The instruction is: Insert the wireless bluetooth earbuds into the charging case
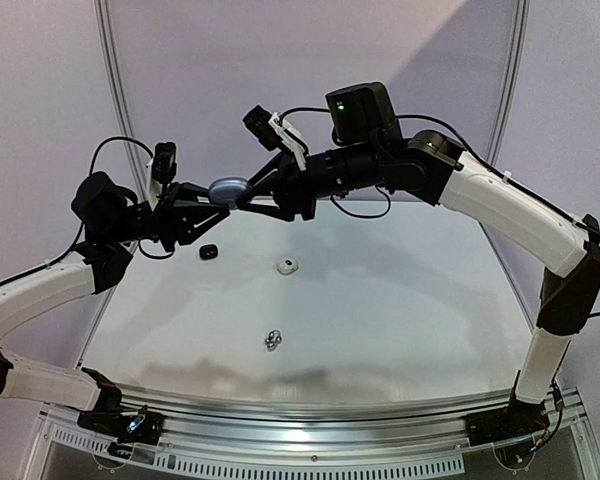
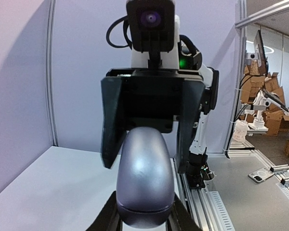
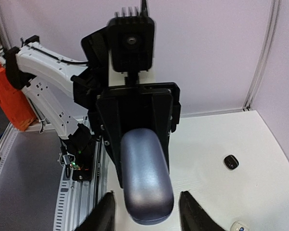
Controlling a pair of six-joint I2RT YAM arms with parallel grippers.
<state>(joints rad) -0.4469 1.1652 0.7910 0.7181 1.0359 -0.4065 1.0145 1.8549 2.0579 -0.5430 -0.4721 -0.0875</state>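
The left gripper (image 1: 212, 201) pinched one end of a closed silvery-blue case (image 1: 228, 189) and held it lengthwise in the air above the table (image 1: 410, 300). In its own wrist view its two fingers (image 2: 106, 221) pressed against the case's sides, just past a seam line running around the shell. The right gripper (image 1: 253, 195) faced it head-on from the other end with its jaws spread. In the right wrist view each fingertip (image 3: 103, 216) stood off from the case with a gap on either side, and in the left wrist view the same fingers flanked the far end without clamping it. The shell looked smooth and glossy in both wrist views, with no writing that could be read. Its lid was down, so what it held could not be seen. Straight below the left gripper's fingers, on the table, lay a small black case (image 1: 209, 252). Below the right gripper and slightly to its right lay a white case (image 1: 286, 266). Any marking on these two was too small to read, and whether either held anything could not be told. The earbuds (image 1: 272, 341) sat on the table well below both grippers, toward the arm bases, in a tight silvery-grey cluster apart from all three cases. How many were in the cluster could not be told.
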